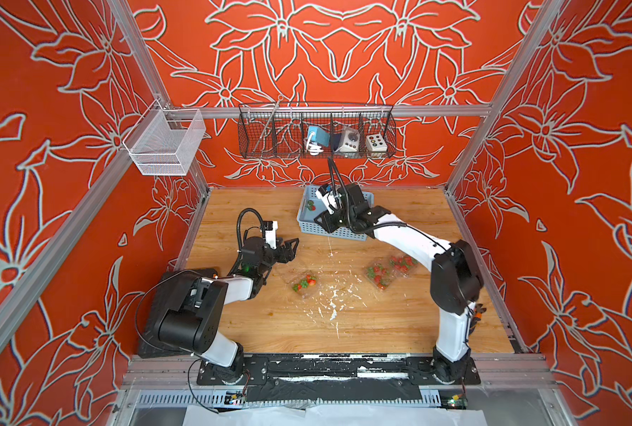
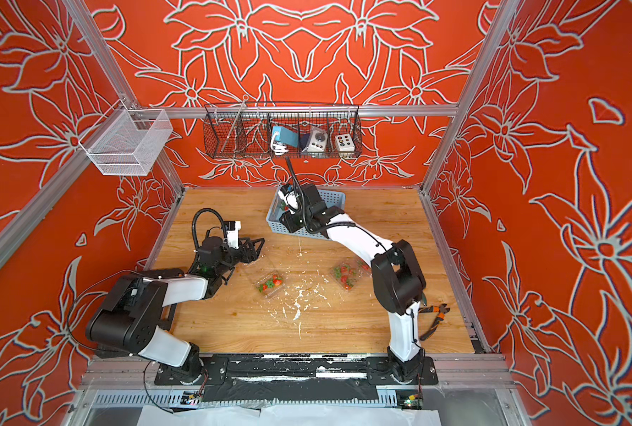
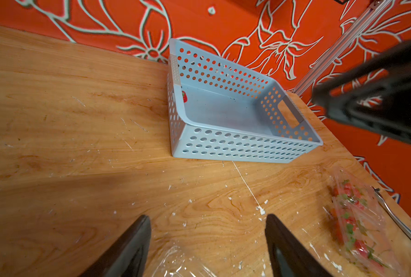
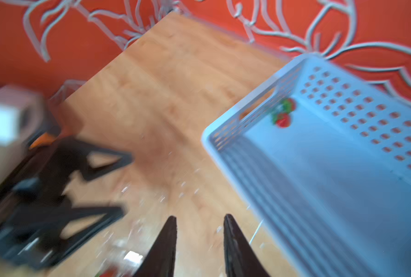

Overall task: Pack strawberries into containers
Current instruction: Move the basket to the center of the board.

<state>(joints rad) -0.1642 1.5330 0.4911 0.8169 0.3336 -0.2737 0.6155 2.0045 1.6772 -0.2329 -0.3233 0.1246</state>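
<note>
1. The wooden tabletop (image 1: 270, 324) is pale and grained, with white flecks (image 1: 332, 298) and scratches scattered about its middle
2. Red walls (image 1: 307, 55) with grey flower outlines close it in on three sides, and aluminium rails (image 1: 344, 110) frame them
3. A black wire basket (image 1: 316, 132) hangs from the back rail and holds a few small devices; a white mesh basket (image 1: 165, 142) hangs at the back left corner post
4. A light blue perforated basket (image 3: 235, 146) sits at the back of the table, with loose strawberries (image 4: 283, 115) against its left end wall
5. Three clear containers stand across the middle of the table: the left container (image 1: 305, 284) on its own, and the paired containers (image 1: 379, 274) close beside each other nearer the right arm; packed strawberries (image 1: 380, 273) show in all three
6. The left gripper (image 3: 206, 219) hovers low between the blue basket and the left container, its jaws wide apart with nothing in them; clear plastic shows just by its fingertips in the wrist view
7. The right gripper (image 4: 199, 217) is at the near left corner of the blue basket; the wrist view is blurred, but a moderate gap shows between the fingers with nothing in it
8. The right arm (image 1: 410, 236) reaches over the blue basket and hides much of it in both top views
9. Pliers (image 2: 434, 317) lie near the table's right edge, beside the right arm
</note>
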